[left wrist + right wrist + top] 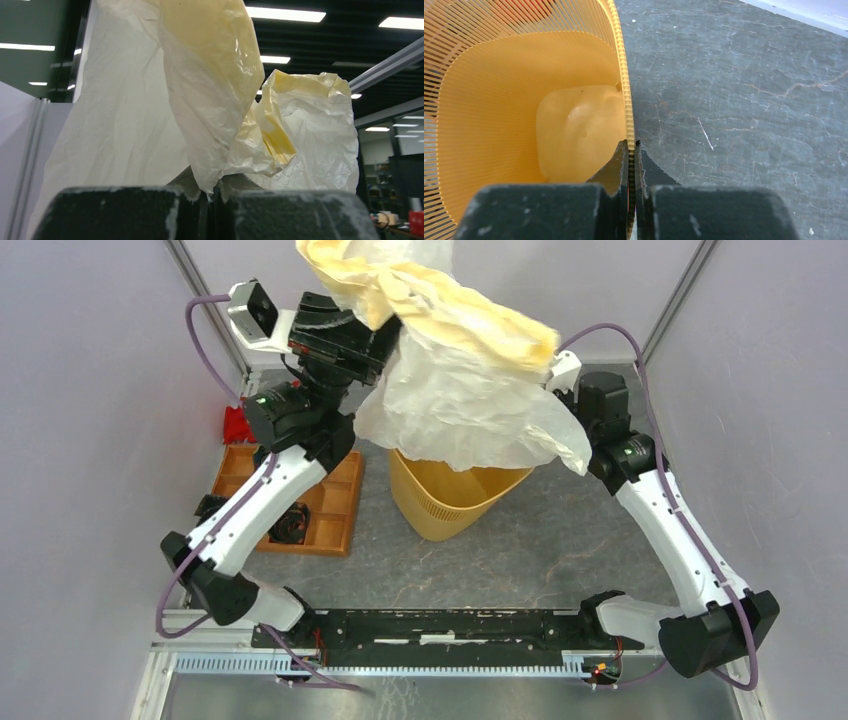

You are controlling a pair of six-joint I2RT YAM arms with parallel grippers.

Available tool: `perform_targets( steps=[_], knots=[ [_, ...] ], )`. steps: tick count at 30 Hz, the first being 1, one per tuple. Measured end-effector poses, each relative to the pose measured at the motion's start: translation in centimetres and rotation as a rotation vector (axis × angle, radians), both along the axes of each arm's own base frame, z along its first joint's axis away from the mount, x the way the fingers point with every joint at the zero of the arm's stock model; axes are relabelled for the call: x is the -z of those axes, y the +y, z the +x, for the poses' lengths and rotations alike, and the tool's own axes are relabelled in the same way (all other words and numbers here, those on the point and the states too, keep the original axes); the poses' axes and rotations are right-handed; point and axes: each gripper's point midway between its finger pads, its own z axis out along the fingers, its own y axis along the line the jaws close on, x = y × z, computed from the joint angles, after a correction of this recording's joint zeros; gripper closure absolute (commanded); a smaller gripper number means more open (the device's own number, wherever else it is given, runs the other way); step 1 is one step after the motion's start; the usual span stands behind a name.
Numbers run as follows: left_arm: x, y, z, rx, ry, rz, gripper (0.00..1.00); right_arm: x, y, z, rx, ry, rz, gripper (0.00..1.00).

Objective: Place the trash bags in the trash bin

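Note:
The thin cream-white trash bag [470, 410] hangs high over the middle of the table, and its lower folds drape down over the mouth of the yellow-orange perforated trash bin [450, 505]. My left gripper [388, 332] is raised at the back left and shut on a pinch of the bag [150, 100]; the jaws [216, 182] meet on the film. My right gripper [631, 146] is shut on the bin's rim [626, 100], one finger inside the bin and one outside. In the top view the bag hides it. The inside of the bin [499, 125] holds no part of the bag.
A shallow orange compartment tray [330, 502] lies left of the bin, with small black items [290, 523] in it. A red cloth [237, 425] lies behind the tray by the left wall. Grey walls and metal posts enclose the dark stone-pattern tabletop [520, 550].

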Motion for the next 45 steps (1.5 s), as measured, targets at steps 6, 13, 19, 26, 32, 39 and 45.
perform_targets(
  steps=[6, 13, 19, 26, 32, 39, 45],
  knots=[
    [2.3, 0.9, 3.9, 0.202, 0.046, -0.083, 0.98, 0.0, 0.0, -0.1, -0.106, 0.002, 0.051, 1.00],
    [5.7, -1.6, 7.1, 0.406, 0.153, -0.065, 0.98, 0.2, 1.1, -0.8, -0.194, 0.011, 0.091, 1.00],
    [9.5, -1.3, 8.7, 0.401, 0.274, -0.013, 0.98, 0.6, 0.0, -0.4, -0.137, 0.045, 0.113, 1.00],
    [12.9, 1.0, 7.8, 0.154, 0.304, 0.109, 0.98, 0.7, -0.6, -0.5, -0.097, 0.070, 0.123, 1.00],
    [12.1, 2.8, 5.8, -0.089, 0.267, 0.191, 0.98, 0.8, -1.4, -1.2, -0.046, 0.090, 0.108, 1.00],
    [17.4, 2.0, 9.5, -0.182, 0.432, 0.279, 0.98, 0.3, 0.6, -1.9, 0.004, 0.061, 0.070, 0.83],
    [20.9, 1.2, 11.9, -0.207, 0.547, 0.340, 0.98, 0.5, 0.3, -2.6, 0.057, 0.067, 0.033, 0.42]
  ],
)
